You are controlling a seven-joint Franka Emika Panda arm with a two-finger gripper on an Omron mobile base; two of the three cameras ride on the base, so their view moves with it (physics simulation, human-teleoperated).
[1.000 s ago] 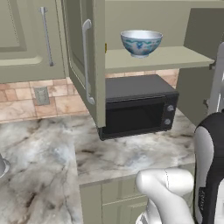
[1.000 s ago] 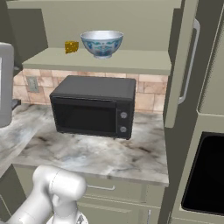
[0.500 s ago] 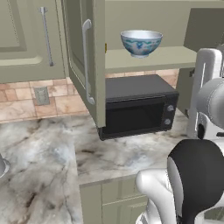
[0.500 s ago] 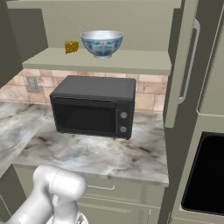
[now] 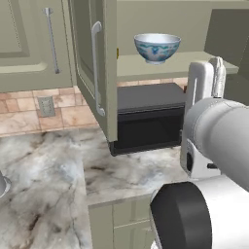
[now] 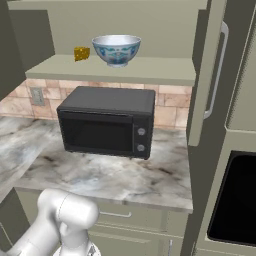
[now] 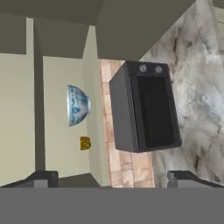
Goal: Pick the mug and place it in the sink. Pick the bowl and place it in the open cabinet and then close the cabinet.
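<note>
One bowl (image 5: 156, 47) stands upright on the shelf (image 6: 150, 70) of the open cabinet (image 5: 160, 14), above the microwave (image 6: 107, 121). It is white with blue-green pattern outside and rests on its small foot, near the middle of the shelf. In the right base view a small yellow block (image 6: 82, 53) sits on the same shelf, just left of the bowl and a little farther back, not touching it.

The cabinet door (image 5: 97, 68) is swung wide open toward the near side, and its long metal bar handle (image 5: 96, 68) is vertical. In the right base view another door (image 6: 210, 70) with a bar handle hangs at the right of the shelf. Left of the open cabinet, a shut wall cabinet (image 5: 29, 44) has its own bar handle.

The black microwave stands on the marble counter (image 6: 110, 175), against the tiled wall (image 5: 44, 109), directly under the shelf, with two round knobs on the right side of its front. A wall socket (image 5: 45, 106) is on the tiles to the left.

The gripper (image 7: 118, 180) is seen in the hand view, which is rolled sideways. Its two dark fingertips (image 7: 41, 179) are spread wide apart with nothing between them. It is well apart from the bowl and the microwave, which both appear far ahead of it. In the left base view the white arm (image 5: 214, 146) rises at the near right, in front of the right end of the microwave.
</note>
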